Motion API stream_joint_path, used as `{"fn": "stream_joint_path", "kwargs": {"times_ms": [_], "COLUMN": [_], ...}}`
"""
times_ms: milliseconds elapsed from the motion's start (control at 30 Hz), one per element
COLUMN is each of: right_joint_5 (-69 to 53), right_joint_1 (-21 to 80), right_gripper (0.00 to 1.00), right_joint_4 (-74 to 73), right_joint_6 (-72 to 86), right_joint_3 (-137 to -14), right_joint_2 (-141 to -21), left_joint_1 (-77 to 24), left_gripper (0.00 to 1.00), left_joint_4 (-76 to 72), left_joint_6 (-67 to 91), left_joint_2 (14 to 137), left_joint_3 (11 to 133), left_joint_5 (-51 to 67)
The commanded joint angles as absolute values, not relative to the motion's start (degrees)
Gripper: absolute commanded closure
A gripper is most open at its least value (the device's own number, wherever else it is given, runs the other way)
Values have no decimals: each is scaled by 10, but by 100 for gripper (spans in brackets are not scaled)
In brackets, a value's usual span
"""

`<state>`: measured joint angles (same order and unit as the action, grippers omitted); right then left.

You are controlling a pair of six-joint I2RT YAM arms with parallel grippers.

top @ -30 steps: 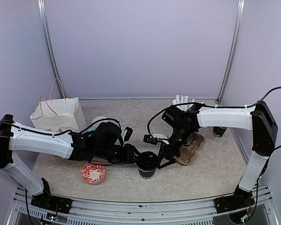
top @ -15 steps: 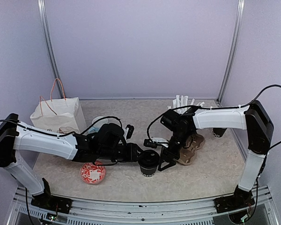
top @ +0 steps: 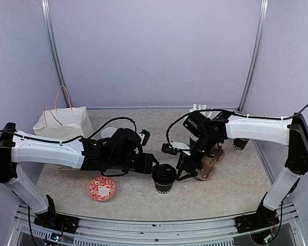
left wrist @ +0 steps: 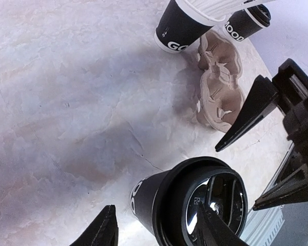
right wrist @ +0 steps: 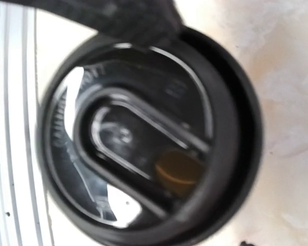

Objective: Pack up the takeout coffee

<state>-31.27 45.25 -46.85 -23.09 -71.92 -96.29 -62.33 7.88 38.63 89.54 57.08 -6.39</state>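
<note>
The takeout coffee [top: 164, 179], a black paper cup with white lettering and a black lid on it, stands on the table near the front middle. In the left wrist view [left wrist: 195, 205] it sits low in frame. My left gripper [top: 152, 166] is open just left of the cup. One of its fingertips [left wrist: 100, 230] is beside the cup wall and the other is in front of the lid. My right gripper [top: 183, 172] is open just right of the cup, its fingers [left wrist: 246, 110] spread. The lid [right wrist: 149, 138] fills the blurred right wrist view.
A brown cardboard cup carrier [top: 208, 161] lies right of the cup. Behind it stand a black cup with white straws [top: 200, 109] and another black cup [top: 240, 145]. A white paper bag [top: 64, 124] stands at the back left. A red patterned plate [top: 101, 188] lies front left.
The right gripper and the cup have shifted slightly to the right. The right gripper has drawn back a little from the lid. The left arm has risen a little.
</note>
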Motion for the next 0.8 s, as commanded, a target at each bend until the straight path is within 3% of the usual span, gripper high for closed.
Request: {"fn": "stream_joint_path", "kwargs": {"times_ms": [0, 200, 367, 767], "right_joint_5": [-303, -336, -341, -358], "right_joint_1": [431, 402, 400, 401], "right_gripper": [33, 45, 49, 54], "right_joint_4": [-481, -485, -471, -468], "right_joint_6": [-235, -226, -209, -223], "right_joint_3": [-738, -767, -769, -749], "right_joint_2": [-952, -964, -978, -984], "left_joint_1": [-629, -628, -628, -632], "left_gripper": [49, 57, 63, 64], "left_joint_4": [123, 148, 87, 26], "left_joint_6": [390, 500, 549, 540], "left_joint_2": [880, 844, 808, 850], "left_joint_3": [589, 539, 489, 483], "left_joint_5": [-100, -67, -6, 40]}}
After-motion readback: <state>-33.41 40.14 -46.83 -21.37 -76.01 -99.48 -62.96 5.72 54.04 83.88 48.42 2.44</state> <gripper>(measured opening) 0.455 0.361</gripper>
